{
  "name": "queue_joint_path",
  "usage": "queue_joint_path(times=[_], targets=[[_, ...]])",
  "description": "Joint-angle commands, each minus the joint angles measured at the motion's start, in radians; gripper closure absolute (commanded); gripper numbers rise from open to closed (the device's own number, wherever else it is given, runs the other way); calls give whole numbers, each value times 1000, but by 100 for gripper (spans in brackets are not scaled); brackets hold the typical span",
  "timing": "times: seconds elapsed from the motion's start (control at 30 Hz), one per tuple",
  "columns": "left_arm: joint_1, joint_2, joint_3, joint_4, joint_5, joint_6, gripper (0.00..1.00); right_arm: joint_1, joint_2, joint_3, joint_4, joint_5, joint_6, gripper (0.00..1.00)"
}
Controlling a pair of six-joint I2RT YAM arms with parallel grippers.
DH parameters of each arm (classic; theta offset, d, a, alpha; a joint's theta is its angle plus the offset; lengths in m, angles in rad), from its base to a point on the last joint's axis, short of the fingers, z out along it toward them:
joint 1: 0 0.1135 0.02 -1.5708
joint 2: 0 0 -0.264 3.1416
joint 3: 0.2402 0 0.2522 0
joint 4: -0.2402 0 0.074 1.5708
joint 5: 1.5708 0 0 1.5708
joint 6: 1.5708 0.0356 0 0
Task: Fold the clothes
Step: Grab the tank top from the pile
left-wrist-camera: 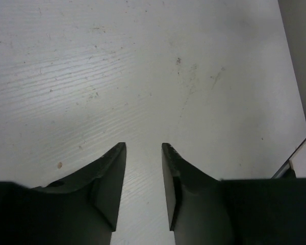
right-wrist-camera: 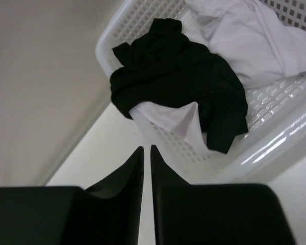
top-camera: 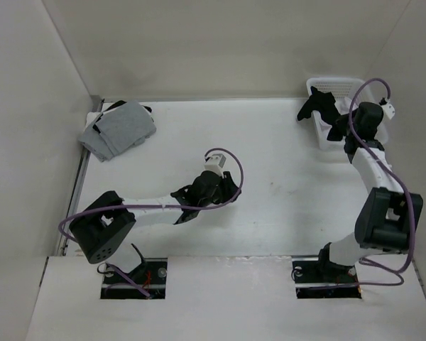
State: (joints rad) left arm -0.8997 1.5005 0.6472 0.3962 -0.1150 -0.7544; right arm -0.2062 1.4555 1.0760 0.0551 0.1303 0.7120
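Note:
The clothes, a crumpled black top, hang over the rim of a white plastic basket at the table's back right, with part drooping outside. My right gripper hovers above the basket. Its fingers are almost together, with only a thin slit between them and nothing in it. My left gripper stands open low over bare white table near the middle. It holds nothing and is far from the top.
White garments lie in the basket beside and under the black top. A folded grey garment pile sits at the back left corner. Walls close the table at the back and left.

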Motion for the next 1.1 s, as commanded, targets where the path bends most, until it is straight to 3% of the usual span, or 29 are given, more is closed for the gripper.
queue_joint_path(times=[0.0,0.07,0.33,0.47,0.53,0.67,0.87,1.07], targets=[[-6,-17,-11,89,9,29,81,-12,199,166,60,-15,-3,69],[2,-23,-14,90,9,27,86,-20,322,264,49,-26,6,60],[17,30,-6,116,14,29,88,-20,620,525,16,-61,87,44],[31,50,-17,164,21,29,84,-20,683,594,-53,-26,142,44],[48,59,-17,168,29,29,74,-20,715,643,-118,17,149,43],[66,72,-17,168,29,23,68,-23,802,772,-236,22,141,43],[100,78,-23,179,35,21,67,-37,873,840,-252,-27,161,50],[109,89,-23,197,49,21,67,-52,902,894,-262,-52,159,49]])
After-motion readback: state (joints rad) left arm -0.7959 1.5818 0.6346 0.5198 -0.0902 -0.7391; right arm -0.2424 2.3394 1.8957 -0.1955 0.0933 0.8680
